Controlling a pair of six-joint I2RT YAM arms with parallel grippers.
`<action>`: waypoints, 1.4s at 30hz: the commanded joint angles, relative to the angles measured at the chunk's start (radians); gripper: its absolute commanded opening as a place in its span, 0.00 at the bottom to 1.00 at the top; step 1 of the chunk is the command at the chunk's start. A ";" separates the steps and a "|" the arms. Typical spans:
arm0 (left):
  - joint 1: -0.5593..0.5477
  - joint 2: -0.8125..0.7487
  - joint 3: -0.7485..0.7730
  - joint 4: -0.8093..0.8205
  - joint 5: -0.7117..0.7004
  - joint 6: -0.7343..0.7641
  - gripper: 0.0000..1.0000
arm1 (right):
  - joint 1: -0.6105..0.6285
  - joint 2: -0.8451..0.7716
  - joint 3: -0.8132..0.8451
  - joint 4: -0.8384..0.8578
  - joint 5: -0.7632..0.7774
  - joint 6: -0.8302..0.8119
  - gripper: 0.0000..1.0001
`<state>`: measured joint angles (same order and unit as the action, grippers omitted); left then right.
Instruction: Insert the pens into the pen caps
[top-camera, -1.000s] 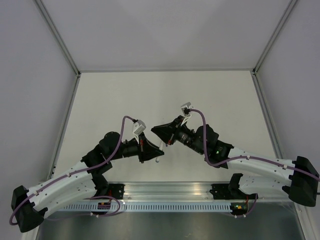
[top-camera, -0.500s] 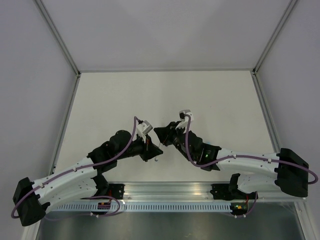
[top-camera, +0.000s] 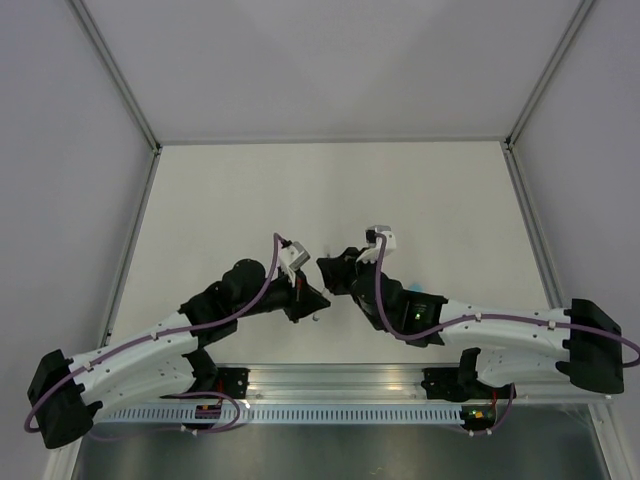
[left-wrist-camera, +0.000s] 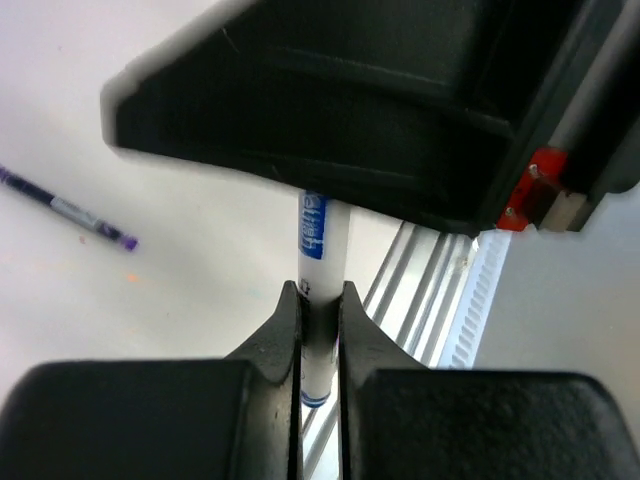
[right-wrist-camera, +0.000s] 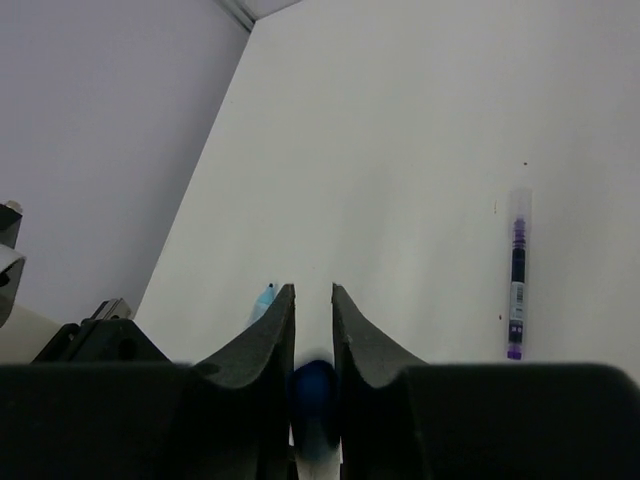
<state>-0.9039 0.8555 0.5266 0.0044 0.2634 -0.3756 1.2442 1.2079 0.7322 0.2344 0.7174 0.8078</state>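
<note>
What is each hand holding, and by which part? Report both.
Left hand: the white pen, pinched across its barrel near the blue-ringed end. Right hand: the dark blue cap, squeezed by its sides; only its rounded end shows.

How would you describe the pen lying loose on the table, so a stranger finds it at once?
In the right wrist view, look across the white table, right of the right gripper. The loose pen lies flat there, alone. Its barrel shows dark purple, unlike the white pen clamped in the left gripper.
</note>
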 joint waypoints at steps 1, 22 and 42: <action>0.057 -0.030 0.030 0.347 -0.167 -0.009 0.02 | 0.101 -0.071 0.032 -0.127 -0.125 -0.011 0.31; 0.056 -0.119 -0.088 0.355 -0.105 -0.065 0.02 | 0.098 -0.718 -0.117 -0.464 0.085 -0.134 0.69; 0.326 0.471 0.073 0.071 -0.219 -0.417 0.02 | 0.097 -0.717 -0.117 -0.550 0.149 -0.128 0.73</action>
<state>-0.5762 1.3041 0.5488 0.0891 0.0353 -0.7265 1.3380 0.4763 0.5941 -0.2882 0.8440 0.6804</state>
